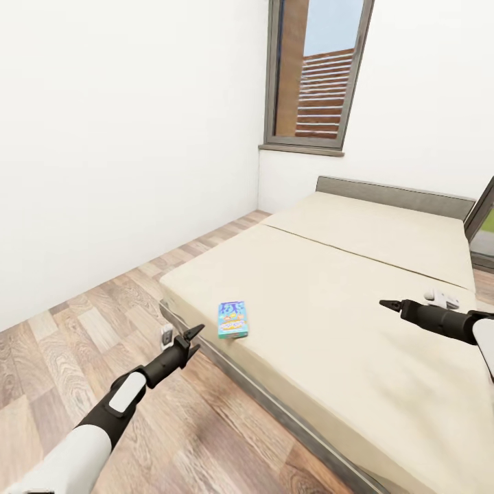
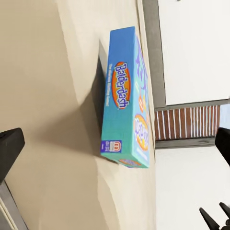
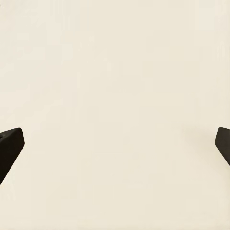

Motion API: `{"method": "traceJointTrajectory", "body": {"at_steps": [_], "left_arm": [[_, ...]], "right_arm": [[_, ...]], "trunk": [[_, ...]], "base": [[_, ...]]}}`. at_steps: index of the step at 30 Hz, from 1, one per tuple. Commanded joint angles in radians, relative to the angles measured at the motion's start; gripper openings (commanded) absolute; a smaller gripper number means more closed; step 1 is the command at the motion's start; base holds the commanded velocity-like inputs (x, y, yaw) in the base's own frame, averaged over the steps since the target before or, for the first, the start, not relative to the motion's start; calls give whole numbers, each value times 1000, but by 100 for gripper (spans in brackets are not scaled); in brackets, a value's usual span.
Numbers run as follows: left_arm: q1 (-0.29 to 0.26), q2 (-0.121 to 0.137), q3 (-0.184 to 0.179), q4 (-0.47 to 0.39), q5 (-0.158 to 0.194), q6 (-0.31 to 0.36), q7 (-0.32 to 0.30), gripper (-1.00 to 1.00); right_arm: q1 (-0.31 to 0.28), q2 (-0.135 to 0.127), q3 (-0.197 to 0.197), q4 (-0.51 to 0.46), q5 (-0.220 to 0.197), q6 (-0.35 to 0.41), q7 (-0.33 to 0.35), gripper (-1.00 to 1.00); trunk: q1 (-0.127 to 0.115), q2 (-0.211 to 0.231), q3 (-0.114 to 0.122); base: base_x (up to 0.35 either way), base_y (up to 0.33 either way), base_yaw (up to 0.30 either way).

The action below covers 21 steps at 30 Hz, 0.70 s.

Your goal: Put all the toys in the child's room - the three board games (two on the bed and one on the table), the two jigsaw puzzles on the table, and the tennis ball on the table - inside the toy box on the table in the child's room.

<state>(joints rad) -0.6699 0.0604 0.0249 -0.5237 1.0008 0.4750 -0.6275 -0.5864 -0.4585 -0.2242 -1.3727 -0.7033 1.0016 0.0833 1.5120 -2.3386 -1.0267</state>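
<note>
Head view, bed (image 1: 357,288): beige mattress on a grey frame, filling centre and right of the frame.
Head view, board game (image 1: 232,319): blue box lying flat on the mattress near its front edge, centre of the frame.
Head view, left tool (image 1: 191,339): lower left, fingers spread open, holding nothing, just short of the bed edge, near the box.
Head view, right tool (image 1: 391,305): right side, over the mattress; opening cannot be told here.
Head view, window (image 1: 317,72): top centre.
Left wrist view, board game (image 2: 125,98): centre, "Balderdash" printed on its side, resting on the mattress.
Right wrist view, right tool (image 3: 115,146): fingertips at both edges, wide apart, empty, plain mattress between.
</note>
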Motion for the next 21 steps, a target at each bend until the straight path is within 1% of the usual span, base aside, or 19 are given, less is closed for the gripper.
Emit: {"method": "traceJointTrajectory", "body": {"at_steps": [1,3,10,21], "left_arm": [[-1,0,2,1,5,8,-1,100],[-17,-1,2,27,5,-1,-2,100],[-37,1,1,58,5,-13,-3,100],[-48,4,2,71,5,-19,1,100]], "right_arm": [[-1,0,-1,0,8,5,9,100],[-1,1,-1,0,8,5,9,100],[0,1,-1,-6,7,5,9,100],[20,2,-1,-36,7,5,9,100]], "trunk": [[0,0,-1],[0,0,-1],[0,0,-1],[0,0,-1]], "base": [[0,0,0],[0,0,0],[0,0,0],[0,0,0]]}}
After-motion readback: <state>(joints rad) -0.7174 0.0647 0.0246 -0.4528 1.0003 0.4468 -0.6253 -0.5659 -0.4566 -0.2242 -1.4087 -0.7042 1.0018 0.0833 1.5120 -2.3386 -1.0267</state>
